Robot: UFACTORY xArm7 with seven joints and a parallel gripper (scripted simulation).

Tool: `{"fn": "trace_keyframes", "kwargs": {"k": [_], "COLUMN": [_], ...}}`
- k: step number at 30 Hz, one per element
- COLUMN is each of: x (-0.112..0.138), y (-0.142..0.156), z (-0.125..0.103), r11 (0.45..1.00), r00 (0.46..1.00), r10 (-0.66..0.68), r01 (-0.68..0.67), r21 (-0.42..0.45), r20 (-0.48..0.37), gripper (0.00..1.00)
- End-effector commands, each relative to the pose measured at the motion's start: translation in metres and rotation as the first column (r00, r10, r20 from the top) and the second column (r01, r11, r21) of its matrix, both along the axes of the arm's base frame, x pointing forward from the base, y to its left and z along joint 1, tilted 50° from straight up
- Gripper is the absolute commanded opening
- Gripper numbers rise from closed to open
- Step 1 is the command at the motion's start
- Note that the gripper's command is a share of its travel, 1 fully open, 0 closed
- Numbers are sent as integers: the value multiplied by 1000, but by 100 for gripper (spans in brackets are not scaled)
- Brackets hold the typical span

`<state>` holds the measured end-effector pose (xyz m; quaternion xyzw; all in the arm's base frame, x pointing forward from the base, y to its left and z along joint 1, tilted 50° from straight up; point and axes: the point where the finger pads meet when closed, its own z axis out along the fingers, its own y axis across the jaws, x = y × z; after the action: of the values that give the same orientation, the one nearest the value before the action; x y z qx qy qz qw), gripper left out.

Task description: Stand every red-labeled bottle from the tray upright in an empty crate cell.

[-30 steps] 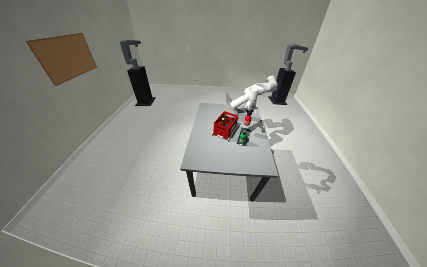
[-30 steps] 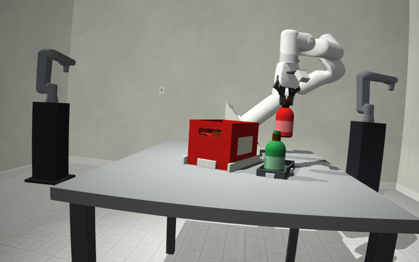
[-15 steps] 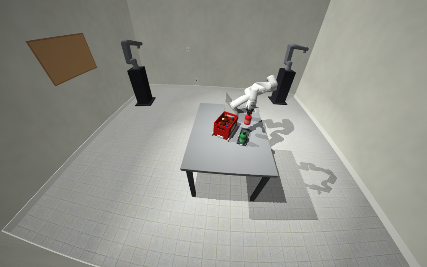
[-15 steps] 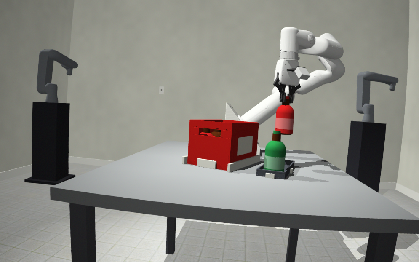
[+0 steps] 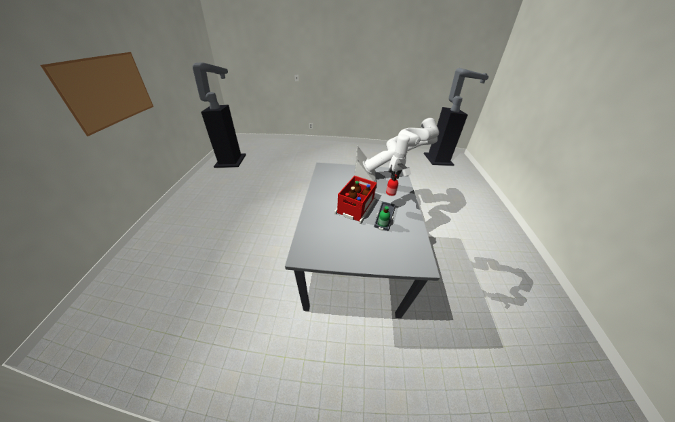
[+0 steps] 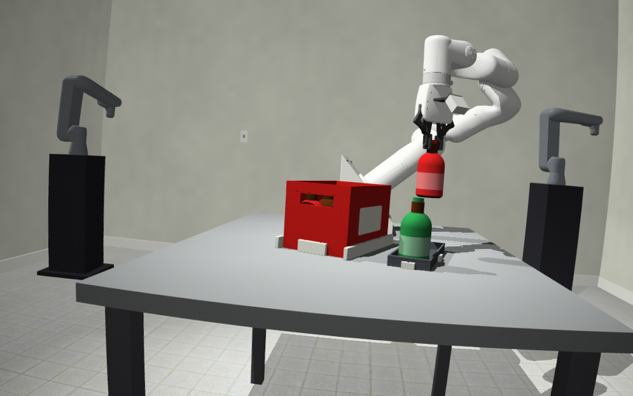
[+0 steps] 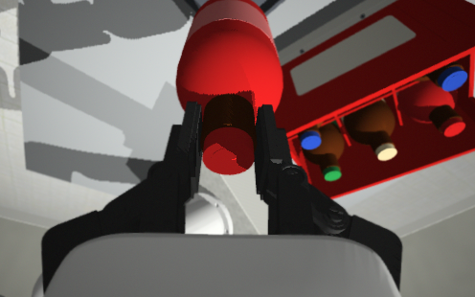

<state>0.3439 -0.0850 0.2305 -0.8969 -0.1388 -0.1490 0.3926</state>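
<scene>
From where I stand, the white arm (image 6: 476, 73) rises from the far edge of the desk (image 6: 308, 289), slopes up and toward the right, folds back on itself at the top and drops its last link straight down. The claw (image 6: 433, 140) hangs at the end of it, pointing at the desk, and it is pinching the neck of the red-labeled bottle (image 6: 429, 175), just under the red cap. Seen from the wrist, the two black fingers press on either side of that brown neck, with the bottle's red body hanging straight below them.

The bottle hangs upright in the air, clear of everything, above the far end of the small dark tray (image 6: 419, 263) and with its bottom still lower than the top rim of the red crate (image 6: 328, 216). It is beside the crate, not over it; the crate sits to its left in the exterior view.

On the tray, a green bottle (image 6: 414, 233) stands upright, its cap just below the bottom of the lifted one.

The crate rests on the desk with pale blocks at its base. Looking down into it from the wrist, I can make out bottle tops with a blue cap (image 7: 310, 140), a green cap (image 7: 332, 173), a cream cap (image 7: 386, 152), a red cap (image 7: 454, 127) and another blue cap (image 7: 454, 79). Which cells they fill I cannot tell.
</scene>
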Motion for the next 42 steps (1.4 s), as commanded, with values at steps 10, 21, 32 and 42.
{"fn": "trace_keyframes", "kwargs": {"k": [10, 21, 32, 42], "x": [-1, -2, -2, -2], "y": [-9, -10, -10, -12], "z": [7, 8, 8, 10], "r11": [1000, 1000, 1000, 1000], "r00": [1000, 1000, 1000, 1000], "r10": [-3, -3, -3, -3], "r01": [3, 3, 3, 3], "r21": [-2, -2, -2, -2], "r20": [2, 2, 2, 2], "gripper": [0, 0, 0, 0]}}
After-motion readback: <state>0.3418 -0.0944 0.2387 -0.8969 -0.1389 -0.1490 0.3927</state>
